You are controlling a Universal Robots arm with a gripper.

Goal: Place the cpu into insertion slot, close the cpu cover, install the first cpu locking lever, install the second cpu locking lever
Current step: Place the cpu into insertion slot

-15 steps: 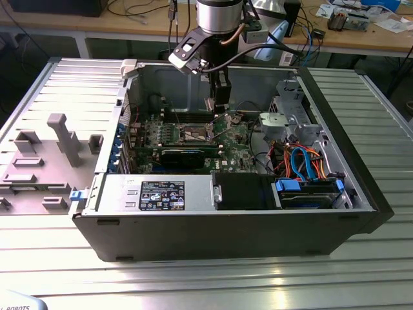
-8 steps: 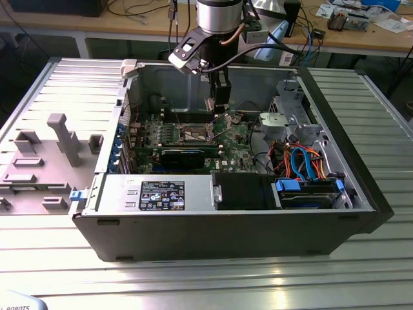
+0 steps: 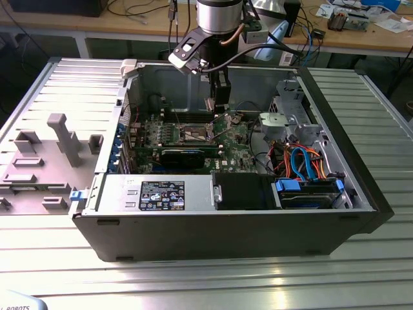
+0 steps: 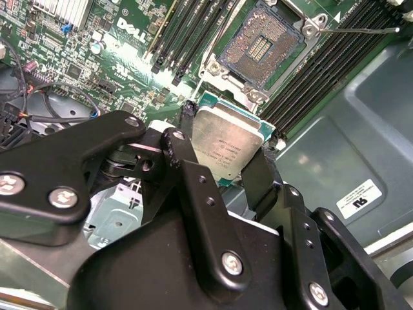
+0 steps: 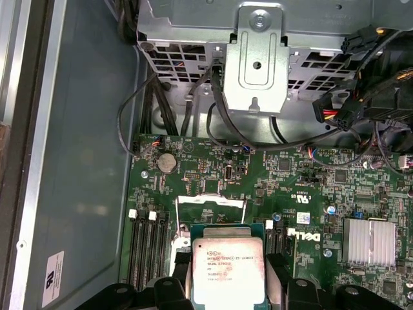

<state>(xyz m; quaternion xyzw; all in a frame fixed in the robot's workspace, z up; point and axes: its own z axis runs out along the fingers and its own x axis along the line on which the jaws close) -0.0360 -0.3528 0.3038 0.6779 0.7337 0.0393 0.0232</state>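
A ribbed metal surface (image 3: 206, 284) is recorded, with a wooden bench (image 3: 129, 26) strewn with cables behind it. 1 open computer case (image 3: 226, 236) is laid on its side on the surface, and a grey moulded fixture (image 3: 45, 161) is set beside it at the exterior view's left. Inside the case a green motherboard (image 3: 155, 129), a labelled power supply (image 3: 161, 194) and a bundle of blue and orange cables (image 3: 303, 161) are noted.

The gripper (image 3: 219, 106) is positioned inside the case above the motherboard. In both wrist views its 2 black fingers (image 4: 187, 168) are seen pressed against opposite edges of the cpu (image 4: 226, 145), which is pinched between them with its silver-grey top facing the cameras. The cpu (image 5: 228, 271) is held off the board and is not seated.

The insertion slot (image 4: 261, 45) is seen uncovered, its dark contact field exposed, near the cpu but apart from it. 1 thin metal lever (image 4: 361, 29) is seen running from a corner of the slot across the long memory slots (image 4: 193, 32). The cpu cover (image 5: 210, 201) is seen as a silvery frame just beyond the cpu; its angle cannot be told. A finned heatsink (image 5: 369, 242) and a metal drive cage (image 5: 258, 58) are also noted.
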